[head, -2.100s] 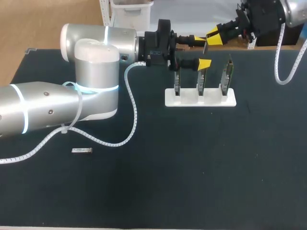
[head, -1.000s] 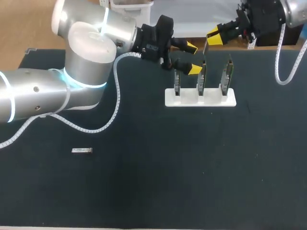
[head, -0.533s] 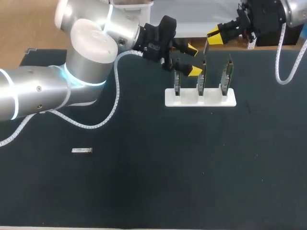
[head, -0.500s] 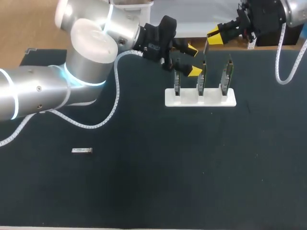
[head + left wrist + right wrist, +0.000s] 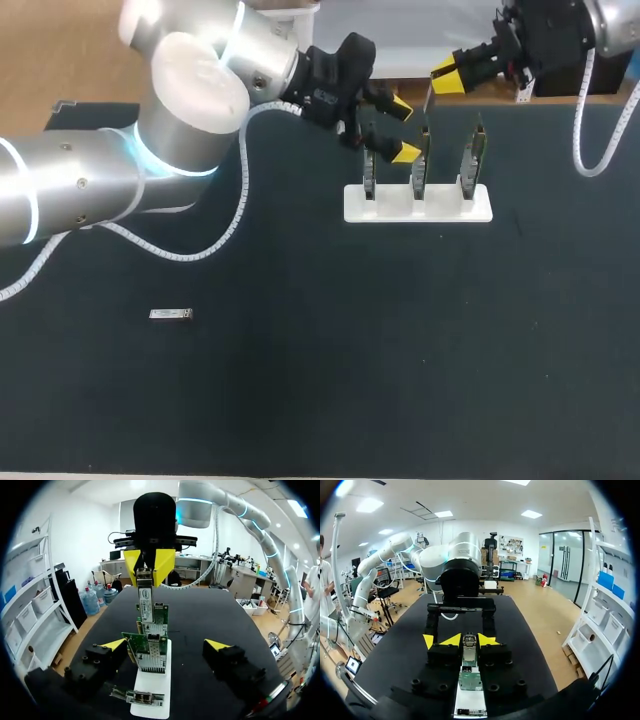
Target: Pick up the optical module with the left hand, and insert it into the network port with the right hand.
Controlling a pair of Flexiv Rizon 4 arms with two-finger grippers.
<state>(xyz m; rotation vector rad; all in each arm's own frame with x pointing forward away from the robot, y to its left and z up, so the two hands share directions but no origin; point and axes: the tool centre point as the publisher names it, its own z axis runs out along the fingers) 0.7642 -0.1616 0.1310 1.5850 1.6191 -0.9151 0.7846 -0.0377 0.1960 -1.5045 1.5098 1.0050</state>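
My right gripper hangs above the back of the table, shut on a slim silver optical module that points down toward the middle of three upright network cards. The cards stand in a white holder. My left gripper is open next to those cards, with nothing between its fingers. In the left wrist view the open left gripper straddles the row of cards, and the right gripper holds the module ahead. In the right wrist view the right gripper clamps the module over a card.
A second small silver module lies flat on the dark mat at the left. My left arm and its white cable loop cross the back left of the table. The white holder sits under both grippers.
My left arm's elbow has swung back and up, and its open gripper has shifted slightly beside the cards. The right gripper and the module have stayed in place.
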